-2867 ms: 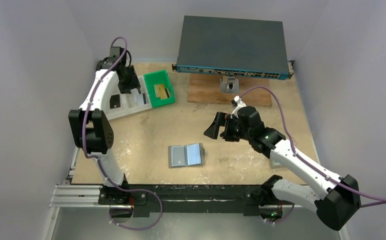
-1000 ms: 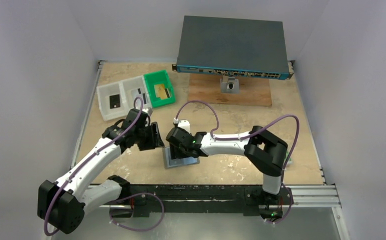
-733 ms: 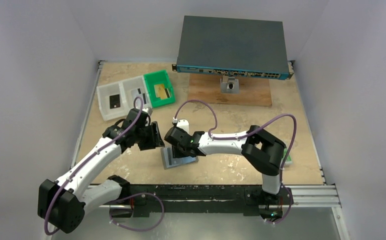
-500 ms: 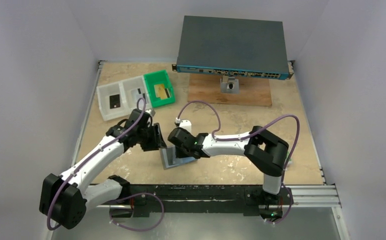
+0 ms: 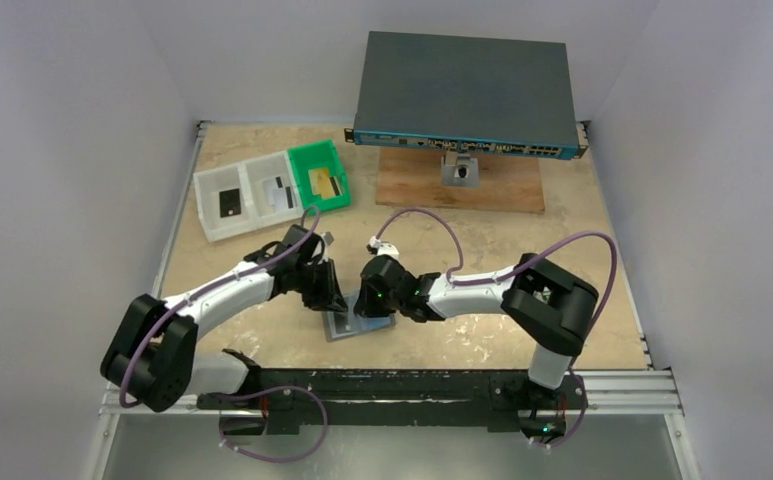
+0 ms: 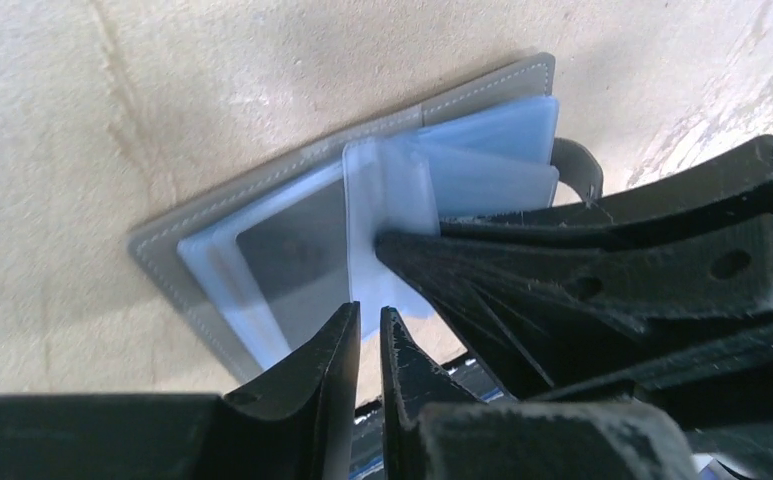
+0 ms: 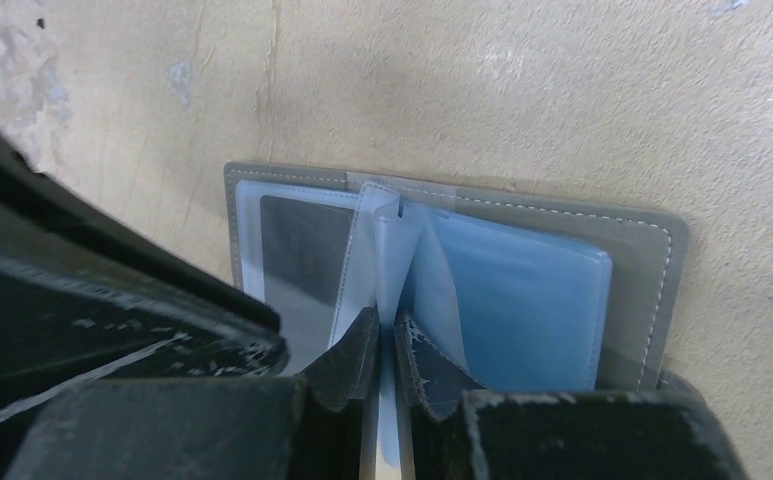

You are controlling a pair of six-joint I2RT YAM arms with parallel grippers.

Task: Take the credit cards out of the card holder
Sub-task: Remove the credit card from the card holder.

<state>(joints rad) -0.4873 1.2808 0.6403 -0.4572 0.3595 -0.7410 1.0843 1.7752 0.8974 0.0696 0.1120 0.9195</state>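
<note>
Two black grippers crowded the small dark grey folding card holder [image 5: 345, 326], open flat on the near middle of the tan wooden table [image 5: 562, 230] — right gripper [image 7: 384, 345] pinched shut on an upright clear bluish pocket leaf [image 7: 387, 240], probably to hold pages apart; left gripper [image 6: 367, 345] closed to an empty slit just above the neighbouring pocket sheet [image 6: 212, 265] holding one dark plastic card [image 6: 292, 250].

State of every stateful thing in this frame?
card holder: open flat
dark card: inside a pocket
left fingers: nearly closed, empty, above card holder
right fingers: closed on raised pocket
black card: in white tray
silver card: in white tray
gold card: in green tray
</note>
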